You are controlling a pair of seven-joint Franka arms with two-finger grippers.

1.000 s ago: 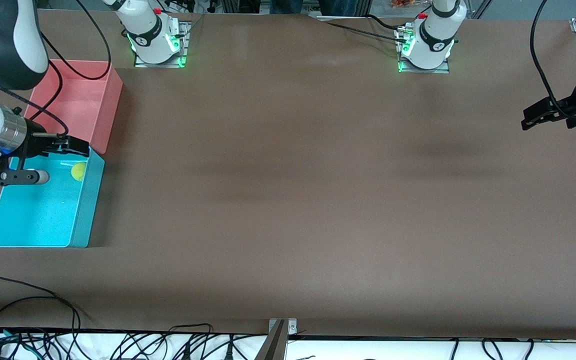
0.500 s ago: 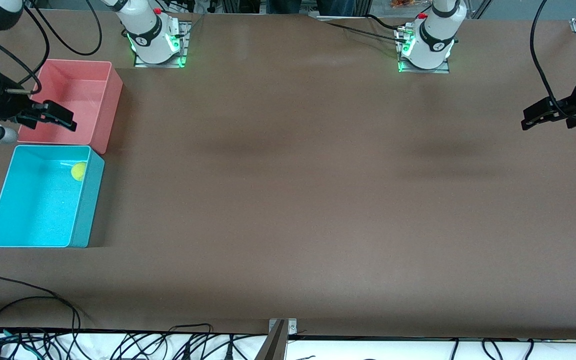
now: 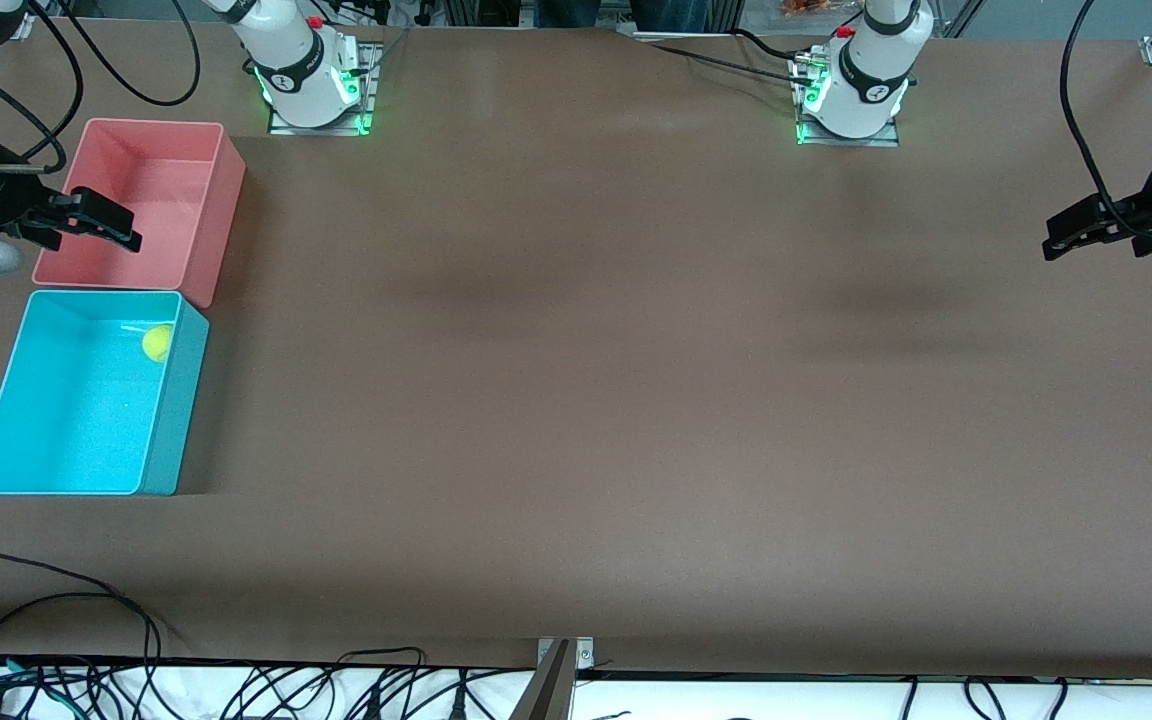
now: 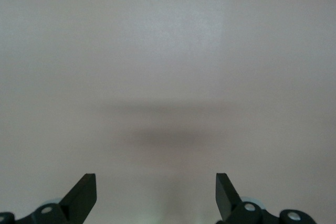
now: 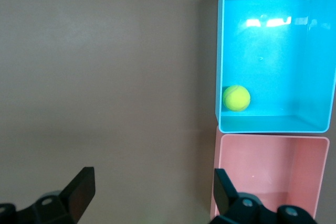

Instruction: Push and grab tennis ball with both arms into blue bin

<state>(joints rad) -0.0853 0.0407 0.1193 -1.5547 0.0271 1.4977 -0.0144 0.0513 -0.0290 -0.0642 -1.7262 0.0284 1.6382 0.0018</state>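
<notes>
The tennis ball (image 3: pixel 157 343) lies inside the blue bin (image 3: pixel 76 420), in the corner next to the pink bin. The right wrist view also shows the ball (image 5: pixel 236 98) in the blue bin (image 5: pixel 273 51). My right gripper (image 3: pixel 124 228) is open and empty, up in the air over the pink bin's outer edge. In its own wrist view (image 5: pixel 153 183) the jaws stand wide apart, one over bare table and one over the pink bin's edge. My left gripper (image 3: pixel 1056 238) is open and empty and waits over the left arm's end of the table. Its wrist view (image 4: pixel 156 184) shows only bare table.
The pink bin (image 3: pixel 156 190) is empty and touches the blue bin, farther from the front camera; it also shows in the right wrist view (image 5: pixel 262 166). Both arm bases (image 3: pixel 311 85) (image 3: pixel 851 95) stand along the table's edge. Cables (image 3: pixel 86 620) lie by the edge nearest the camera.
My right gripper has left its place over the blue bin and now hangs over the pink bin's outer edge. The ball has stayed in the blue bin. The left arm has not moved.
</notes>
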